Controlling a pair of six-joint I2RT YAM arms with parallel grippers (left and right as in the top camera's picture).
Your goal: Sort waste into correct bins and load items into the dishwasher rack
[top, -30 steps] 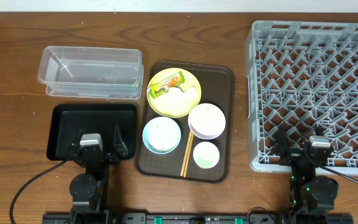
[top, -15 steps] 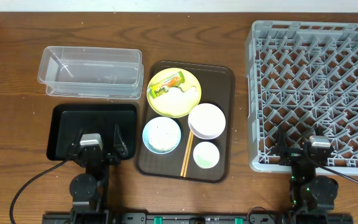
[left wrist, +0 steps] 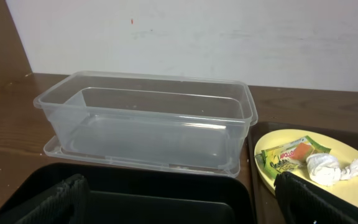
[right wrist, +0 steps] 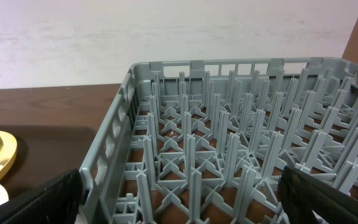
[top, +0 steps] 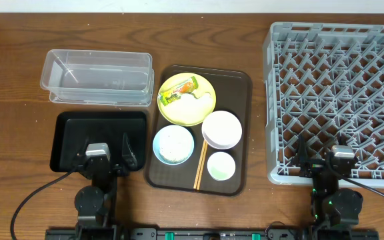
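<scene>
I'd go for the crumpled green-yellow-orange snack wrapper (left wrist: 289, 154) first. It lies on the round yellow-green plate (top: 187, 117), ahead of my left hand (top: 104, 152) and off to its right, with a small white scrap (left wrist: 331, 168) against its right side. Both look feather-light, soft and crinkly, and likely to skate on the smooth plate, so I would pinch the wrapper across a raised fold from above rather than scrape along the plate. The left hand stands wide and empty over the near edge of the shallow black rectangular tray (top: 69, 130), and the clear rectangular plastic tub (left wrist: 148, 84) sits straight ahead, just beyond that tray. Either bin should be a short carry. Directly right of the hand is the light blue bowl (top: 173, 145), with the white bowl (top: 221, 129), small white cup (top: 221, 166) and wooden chopsticks (top: 200, 167) further right, all crowded on the dark brown serving tray (top: 240, 87). The bowls look hard, slick and breakable, so I'd come in high. My right hand (top: 337, 157) is also wide and empty, at the near rim of the large grey plastic dishwasher rack (top: 269, 100), with its pegs rising just ahead.
</scene>
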